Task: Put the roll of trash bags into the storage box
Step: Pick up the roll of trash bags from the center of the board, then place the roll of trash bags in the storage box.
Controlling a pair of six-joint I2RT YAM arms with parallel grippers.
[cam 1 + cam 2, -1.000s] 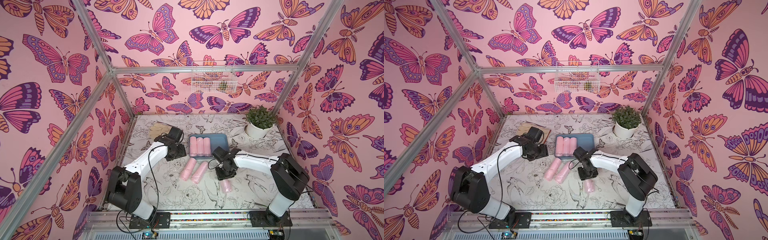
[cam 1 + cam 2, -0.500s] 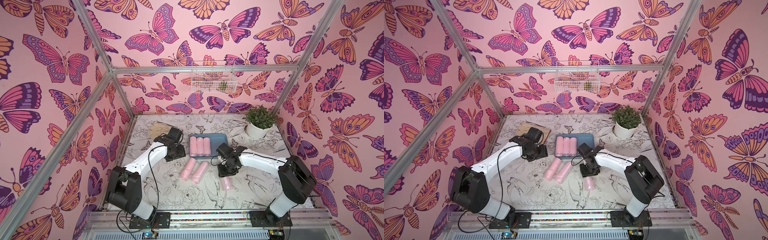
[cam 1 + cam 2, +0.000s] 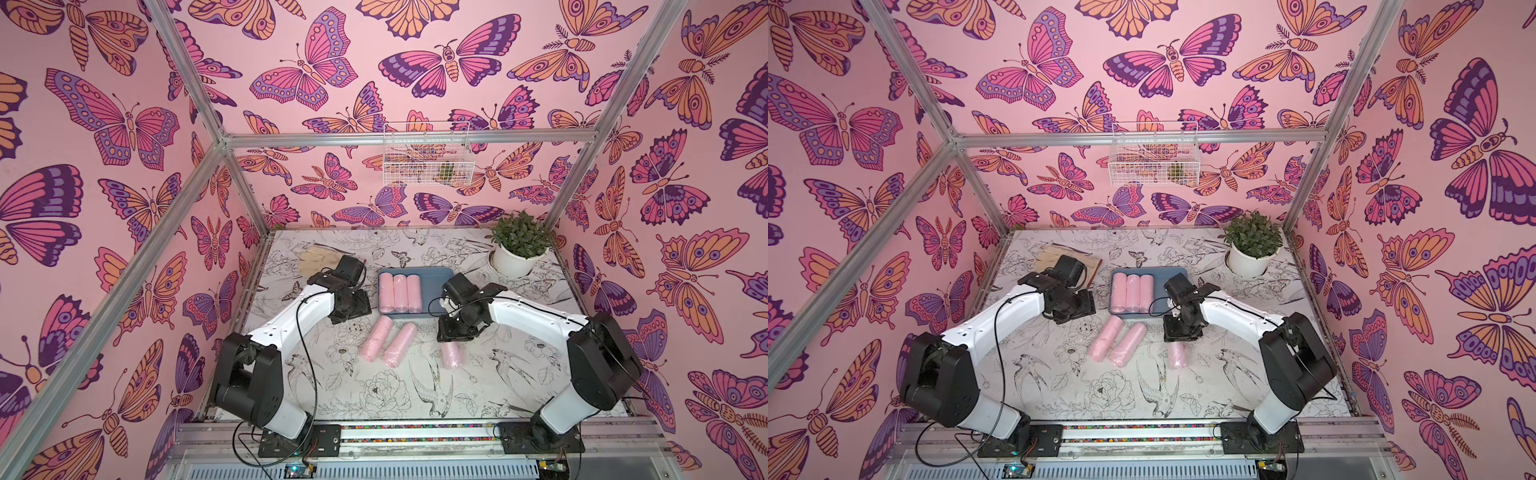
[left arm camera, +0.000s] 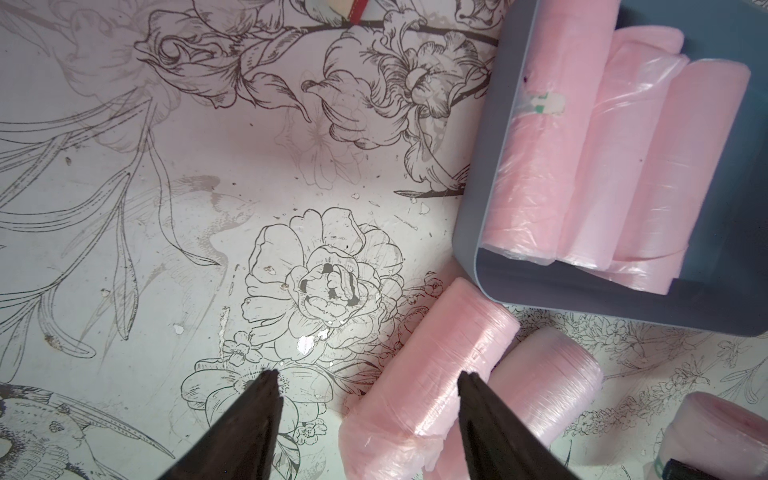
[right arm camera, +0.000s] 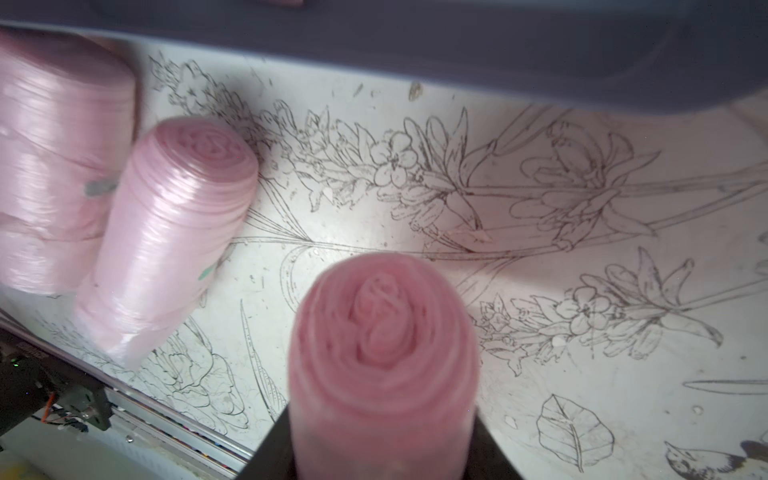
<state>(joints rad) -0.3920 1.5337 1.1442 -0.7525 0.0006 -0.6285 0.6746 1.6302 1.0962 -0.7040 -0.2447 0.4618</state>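
Although three pink rolls (image 3: 400, 293) already lay side by side in the storage box (image 3: 434, 286), the job looked about half done. Two more rolls (image 3: 399, 345) lay touching on the table (image 3: 374, 395) just in front of the box, and the right gripper (image 3: 452, 337) clasped a sixth roll of trash bags (image 5: 382, 353) between its jaws, near the box's front edge but outside it. The left gripper (image 4: 368, 384) hung empty, jaws moderately apart, beside the loose pair. No brand or writing could be read, only a small green-and-white sticker (image 4: 540, 104) on a boxed roll.
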